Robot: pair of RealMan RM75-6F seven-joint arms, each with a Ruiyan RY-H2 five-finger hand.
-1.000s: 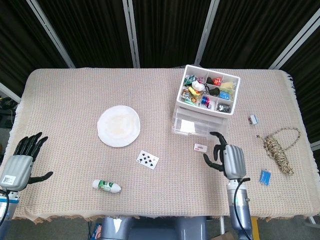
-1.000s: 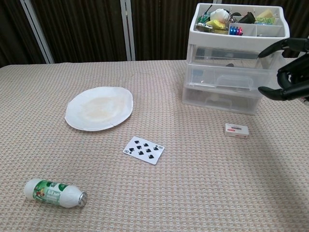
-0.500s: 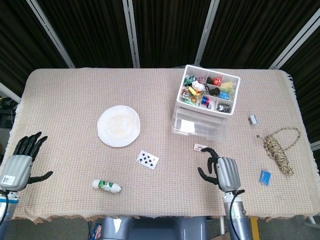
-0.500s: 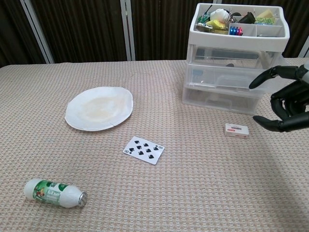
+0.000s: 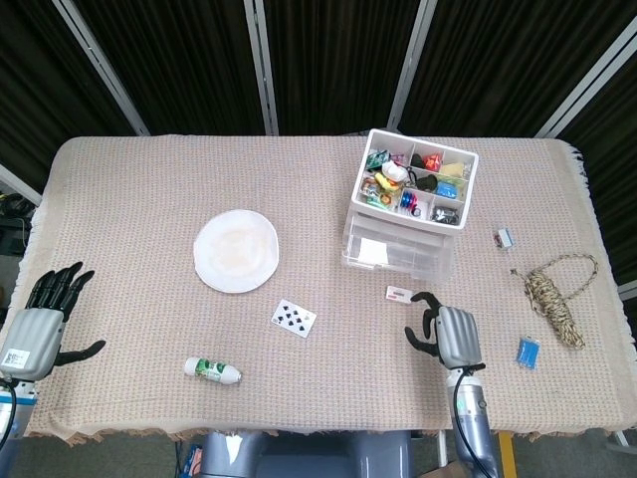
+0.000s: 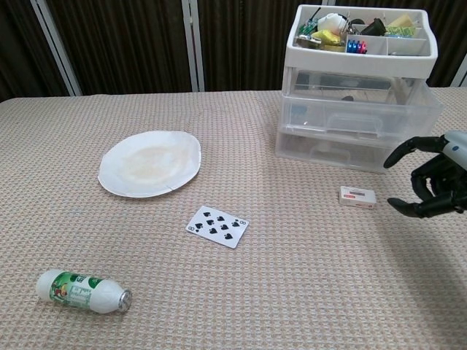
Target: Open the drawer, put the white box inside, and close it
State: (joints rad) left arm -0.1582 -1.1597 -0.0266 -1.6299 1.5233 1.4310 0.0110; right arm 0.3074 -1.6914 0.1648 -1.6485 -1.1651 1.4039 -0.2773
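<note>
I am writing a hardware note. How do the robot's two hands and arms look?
Both hands have black fingers and a light grey back plate. The left hand carries a small black-and-white label near its wrist. The right hand sits on a slim grey forearm, with a thin dark cable running along it.

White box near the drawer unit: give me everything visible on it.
The small white rectangular box lies flat on the woven beige tablecloth, just in front of the clear plastic drawer unit and apart from it. It looks like thin card, with a small red mark on its top face; any print is too small to read. Its long side runs roughly parallel to the drawer fronts. Nothing touches it but the cloth. The robot's right hand hovers beside it, fingers curled apart, not in contact.
</note>
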